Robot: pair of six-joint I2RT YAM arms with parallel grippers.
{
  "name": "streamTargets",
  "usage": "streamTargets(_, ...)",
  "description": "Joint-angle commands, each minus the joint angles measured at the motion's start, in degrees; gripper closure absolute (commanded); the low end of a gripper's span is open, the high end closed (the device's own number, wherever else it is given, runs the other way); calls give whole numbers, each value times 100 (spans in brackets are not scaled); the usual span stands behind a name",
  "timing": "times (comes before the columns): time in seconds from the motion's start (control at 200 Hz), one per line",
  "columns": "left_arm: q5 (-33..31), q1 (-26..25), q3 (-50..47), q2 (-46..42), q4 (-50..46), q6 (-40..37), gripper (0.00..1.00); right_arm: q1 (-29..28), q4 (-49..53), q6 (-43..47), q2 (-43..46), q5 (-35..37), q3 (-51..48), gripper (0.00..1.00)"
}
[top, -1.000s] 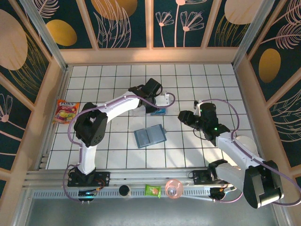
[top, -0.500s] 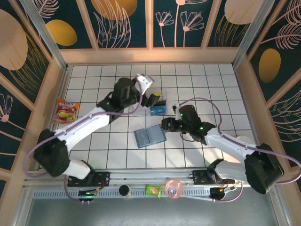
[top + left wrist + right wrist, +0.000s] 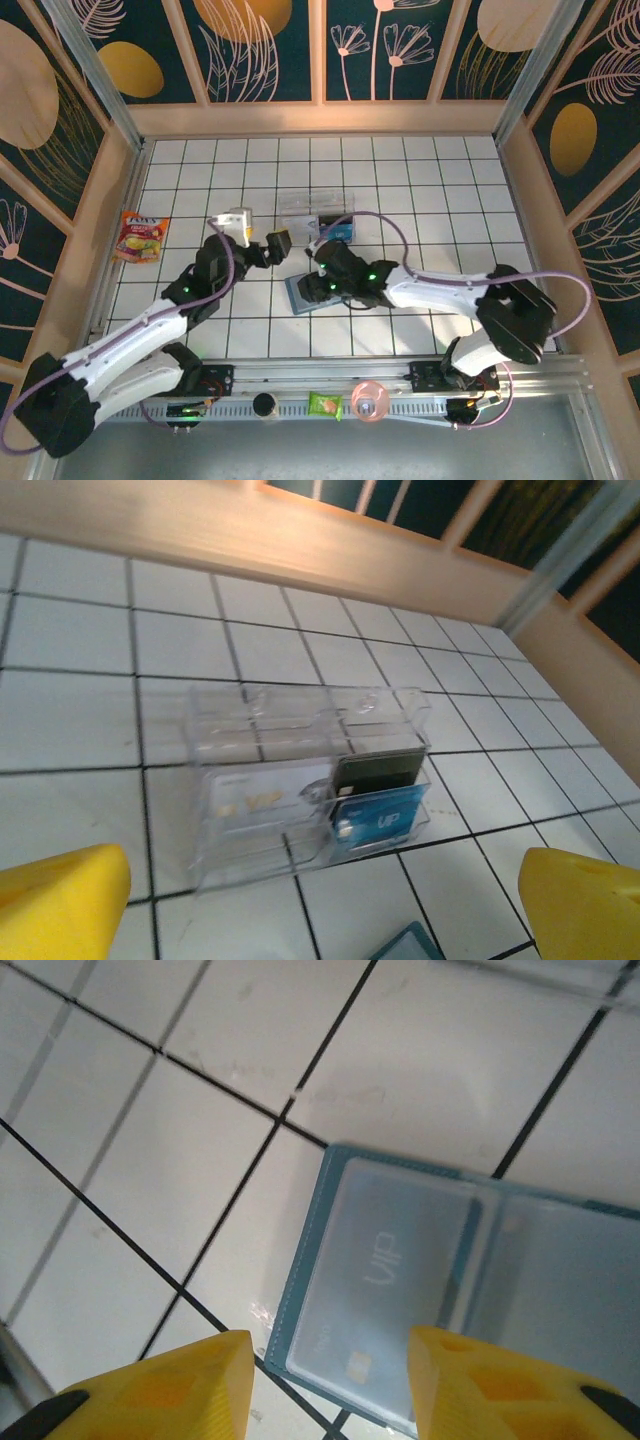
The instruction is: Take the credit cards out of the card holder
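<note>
tiled table (image 3: 450,190): right gripper (image 3: 325,1365), parted and empty over the card holder (image 3: 330,1260), may drag it, unpinned; left gripper (image 3: 320,900) gapes.

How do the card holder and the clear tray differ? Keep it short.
The card holder is teal, opaque, open flat; the clear tray is see-through, with stepped pockets. The card holder shows one pale VIP card; the clear tray holds a blue card, among others. Both rest on the tiles.
</note>
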State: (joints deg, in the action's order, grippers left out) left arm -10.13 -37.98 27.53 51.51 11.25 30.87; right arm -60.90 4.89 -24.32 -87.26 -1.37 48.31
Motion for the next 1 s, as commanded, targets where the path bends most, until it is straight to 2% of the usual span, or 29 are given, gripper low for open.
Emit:
streamTargets(0.0, -601, 46, -374, -501, -598, 828, 1, -296, 424, 227, -489, 676, 411, 57)
streamTargets(0.165, -891, 71, -684, -1035, -1106, 1185, 7, -597, 674, 319, -1119, 1252, 888, 60)
streamTargets(0.345, -796, 154, -707, -1127, -1293, 1218, 16, -665, 862, 366, -1483, 1483, 1110, 62)
streamTargets(0.586, -237, 316, -802, -799, -1050, 1250, 28, -668, 1031, 287, -1883, 1629, 1136, 70)
streamTargets(0.756, 228, 352, -822, -485, -777, 1186, 39, -656, 939, 196, -1895, 1624, 1077, 86)
streamTargets(0.901, 871, 345, -846, -79, -405, 1128, 54, -543, 485, 20, -1592, 1483, 806, 99)
streamTargets(0.996, 1431, 346, -880, 361, -39, 1166, 67, -426, -89, -117, -1250, 1217, 446, 100)
